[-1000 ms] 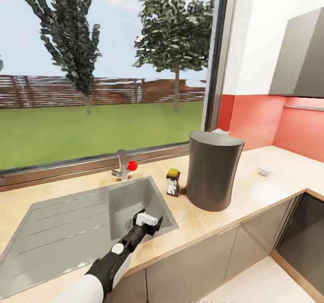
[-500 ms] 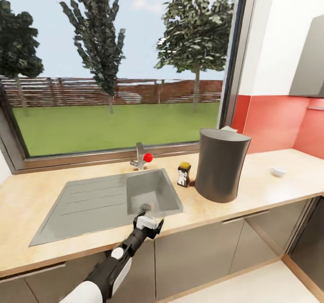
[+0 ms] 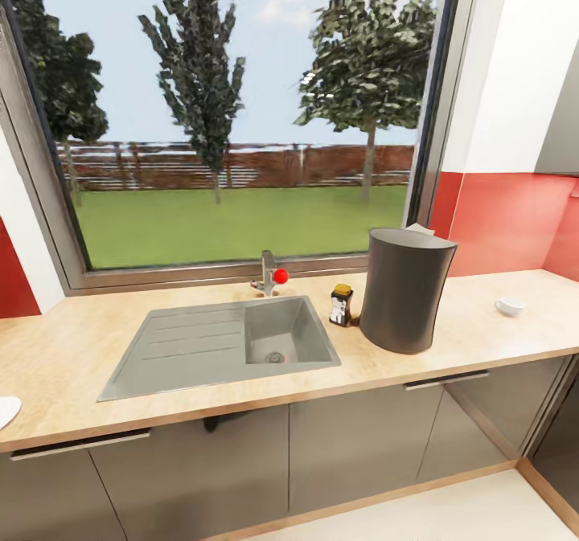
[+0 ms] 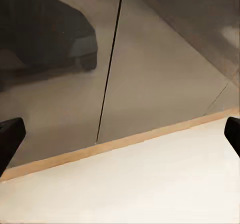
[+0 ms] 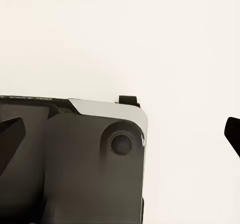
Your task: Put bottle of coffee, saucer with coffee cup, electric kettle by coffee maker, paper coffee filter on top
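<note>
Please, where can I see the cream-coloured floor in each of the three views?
Head view: the cream floor is at the lower right corner, below the light wooden plinth strip.
Left wrist view: the floor lies on the camera's side of that strip.
Right wrist view: the floor lies behind a dark grey robot part.
Shared landmark: the plinth strip, in the head and left wrist views.

Count on the surface (image 3: 482, 340)
One coffee maker (image 3: 404, 289), one bottle of coffee (image 3: 342, 305), one coffee cup (image 3: 509, 306), one sink (image 3: 193, 348), one tap (image 3: 269, 272).
</note>
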